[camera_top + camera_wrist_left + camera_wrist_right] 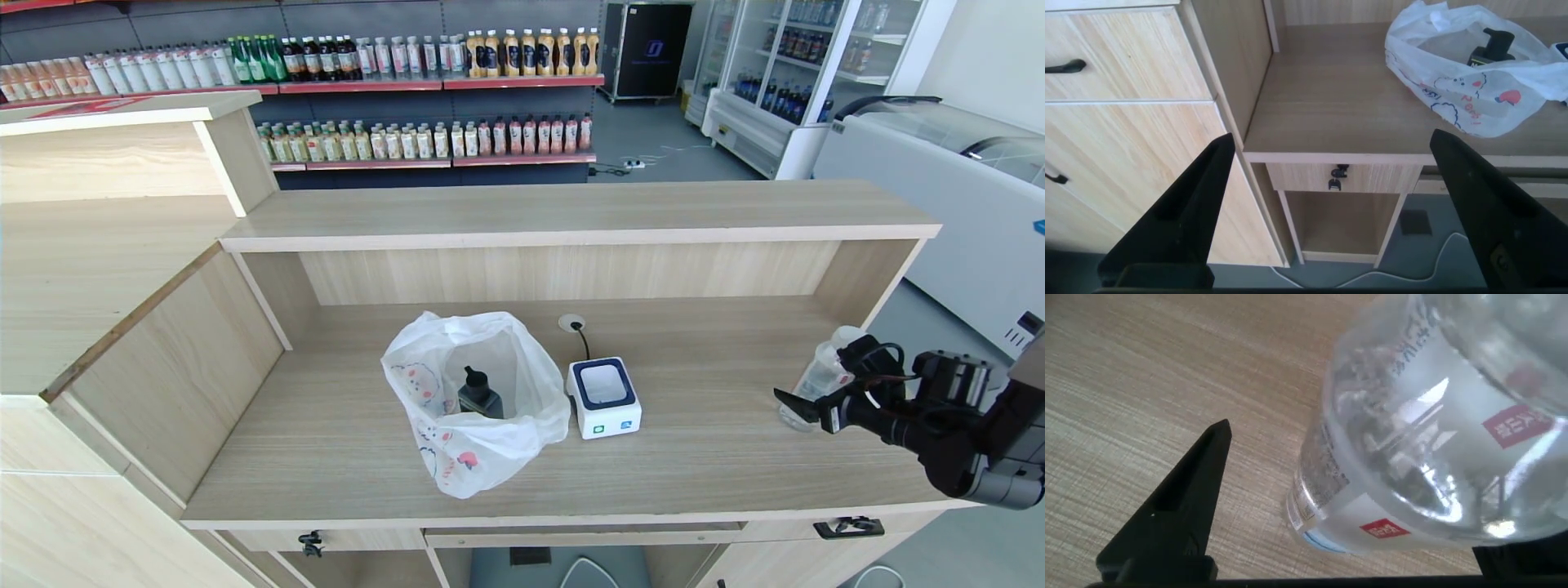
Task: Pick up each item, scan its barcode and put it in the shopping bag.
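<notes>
Head view, right gripper [808, 384] masks clear bottle [826, 359]; dark bottle [478, 394] half-sunk in bag [490, 445]

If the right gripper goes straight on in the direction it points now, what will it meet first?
The right gripper would most likely meet the clear plastic bottle first: it stands directly ahead, between the open fingers. How near it is remains unclear.

We see the clear bottle [819, 371] partly hidden behind the right fingers [788, 400]; the shopping bag [490, 457] wall conceals the dark bottle [479, 398] below its shoulder.
</notes>
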You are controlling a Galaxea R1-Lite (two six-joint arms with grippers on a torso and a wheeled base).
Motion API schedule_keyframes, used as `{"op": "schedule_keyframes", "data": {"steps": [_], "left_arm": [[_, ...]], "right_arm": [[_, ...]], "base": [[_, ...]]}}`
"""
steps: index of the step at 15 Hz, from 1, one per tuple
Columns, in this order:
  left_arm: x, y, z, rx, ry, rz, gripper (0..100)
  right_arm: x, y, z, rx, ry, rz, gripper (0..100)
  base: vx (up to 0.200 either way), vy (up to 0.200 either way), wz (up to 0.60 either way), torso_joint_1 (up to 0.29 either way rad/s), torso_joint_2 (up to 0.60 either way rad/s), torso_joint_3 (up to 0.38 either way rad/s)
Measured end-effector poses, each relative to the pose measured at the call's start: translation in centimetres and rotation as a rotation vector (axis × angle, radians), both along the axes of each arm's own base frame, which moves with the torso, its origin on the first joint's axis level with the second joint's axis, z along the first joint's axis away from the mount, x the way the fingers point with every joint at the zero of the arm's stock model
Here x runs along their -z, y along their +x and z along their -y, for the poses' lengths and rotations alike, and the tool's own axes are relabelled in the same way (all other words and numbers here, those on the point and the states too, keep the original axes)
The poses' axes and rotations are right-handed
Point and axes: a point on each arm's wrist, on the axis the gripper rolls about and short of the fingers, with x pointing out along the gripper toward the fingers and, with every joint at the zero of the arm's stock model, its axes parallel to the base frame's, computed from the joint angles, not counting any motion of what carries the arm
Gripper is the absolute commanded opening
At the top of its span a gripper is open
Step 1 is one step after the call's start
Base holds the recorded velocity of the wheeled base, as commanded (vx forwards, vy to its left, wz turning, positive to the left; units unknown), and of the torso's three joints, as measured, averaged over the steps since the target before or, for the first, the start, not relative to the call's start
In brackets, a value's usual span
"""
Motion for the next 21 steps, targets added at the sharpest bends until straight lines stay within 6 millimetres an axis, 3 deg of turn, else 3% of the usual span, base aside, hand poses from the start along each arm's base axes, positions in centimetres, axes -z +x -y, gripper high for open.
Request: {"op": "schedule_keyframes", "data": {"steps": [14,18,21], "left_arm": [[0.0,0.0,0.0,0.000,0.000,0.000,100],[0.0,0.0,0.0,0.000,0.000,0.000,100],[0.0,0.0,0.0,-0.001,0.000,0.000,100]], "right_arm": [[-0.3,0.7,0.4,0.019,0.048,0.007,0],[-3.3,-0.2,-0.1,0.035,0.148,-0.060,0],[-8.0,-2.4,-1.2,-0.035,0.228,-0.150,0]], "base": [[0.000,0.000,0.00,0.000,0.00,0.000],[0.000,0.000,0.00,0.000,0.00,0.000],[0.000,0.000,0.00,0.000,0.00,0.000]]}}
